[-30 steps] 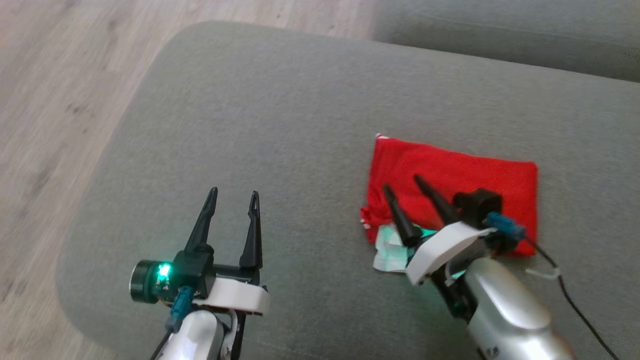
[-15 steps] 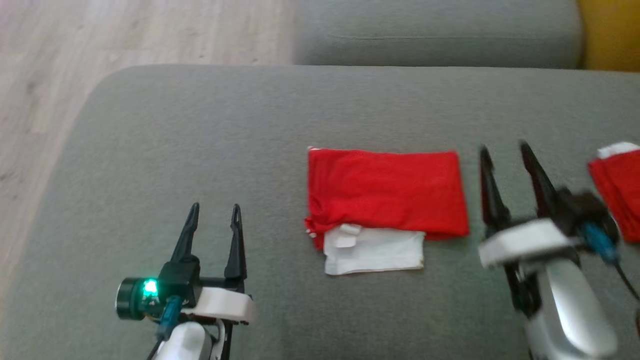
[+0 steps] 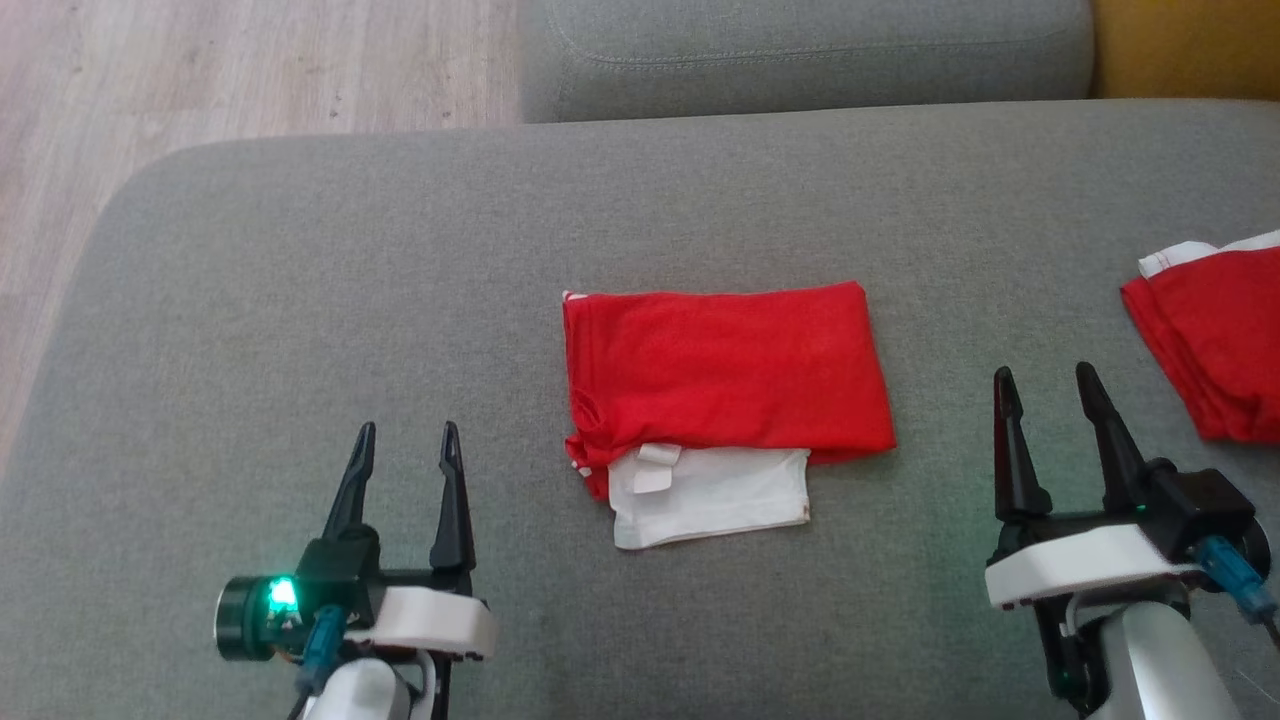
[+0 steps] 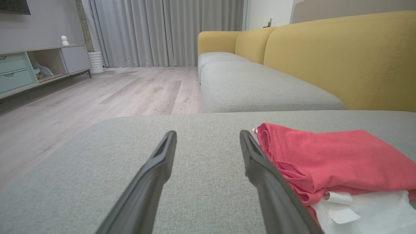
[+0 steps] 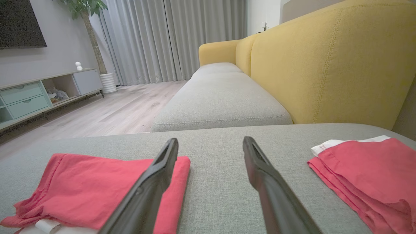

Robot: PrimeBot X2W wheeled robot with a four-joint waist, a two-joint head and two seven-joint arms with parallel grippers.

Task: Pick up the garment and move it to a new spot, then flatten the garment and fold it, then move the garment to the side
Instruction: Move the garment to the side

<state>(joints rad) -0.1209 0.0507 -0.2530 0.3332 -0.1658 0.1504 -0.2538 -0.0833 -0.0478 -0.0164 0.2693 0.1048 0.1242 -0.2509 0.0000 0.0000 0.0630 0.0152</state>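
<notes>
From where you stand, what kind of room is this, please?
Most likely a home living room: a yellow-backed sofa, a low cabinet with drawers, and floor-length curtains.

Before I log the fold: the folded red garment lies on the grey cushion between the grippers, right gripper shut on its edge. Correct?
No: the head view shows the right gripper open, clear of the folded red garment, which lies on the grey cushion between it and the left gripper.
</notes>
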